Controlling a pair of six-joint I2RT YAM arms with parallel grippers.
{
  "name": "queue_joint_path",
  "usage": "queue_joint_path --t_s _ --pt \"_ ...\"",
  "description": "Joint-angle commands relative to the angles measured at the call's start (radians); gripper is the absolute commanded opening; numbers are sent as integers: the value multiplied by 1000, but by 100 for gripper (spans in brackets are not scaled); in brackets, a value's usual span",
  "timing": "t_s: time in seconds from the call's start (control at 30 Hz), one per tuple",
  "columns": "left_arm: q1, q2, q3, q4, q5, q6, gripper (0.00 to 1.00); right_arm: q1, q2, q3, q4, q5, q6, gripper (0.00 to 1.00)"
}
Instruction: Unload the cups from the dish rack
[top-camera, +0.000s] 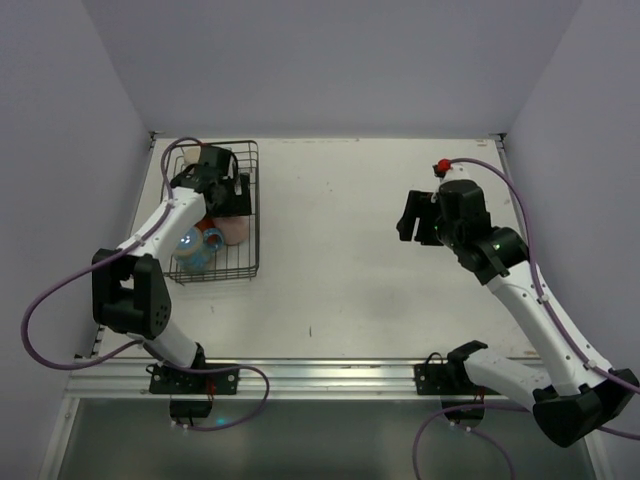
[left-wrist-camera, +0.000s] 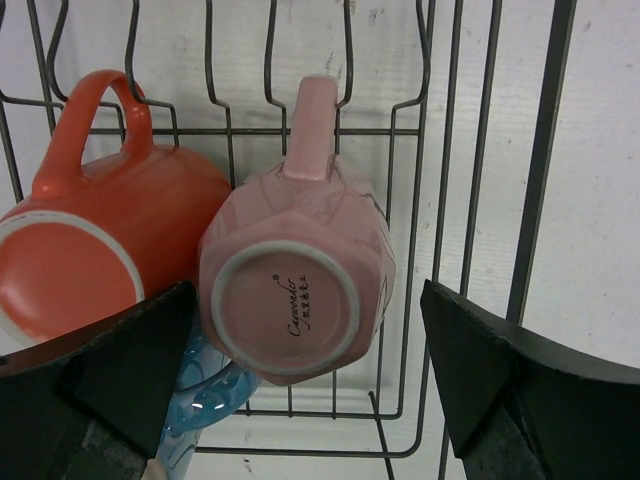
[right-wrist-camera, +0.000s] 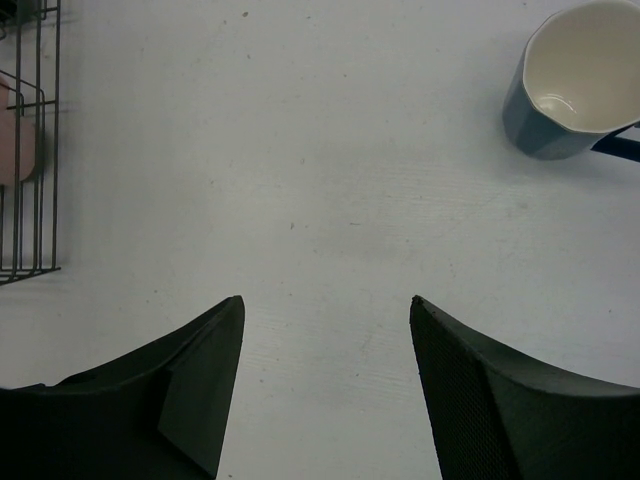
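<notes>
The left arm (top-camera: 165, 215) and right arm (top-camera: 545, 315) are built alike: smooth white tube links joined by chunky black joint housings. Each stands on a black base bracket (top-camera: 190, 380), with a thin purple cable (top-camera: 25, 325) looping up along the links. The right arm carries a small green light (top-camera: 493, 243) and a red fitting (top-camera: 441, 166). The jaws are matte black wedges, finely textured inside

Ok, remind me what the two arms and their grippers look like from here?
The left arm and right arm have white links with black joints, each trailing a purple cable. The left gripper and right gripper have matte black, wedge-shaped fingers. A small green light glows on the right arm.
</notes>
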Motion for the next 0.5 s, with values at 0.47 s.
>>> queue_joint_path --t_s 0.47 --pt "13 67 -34 59 21 21 97 3 -16 -40 65 -31 19 70"
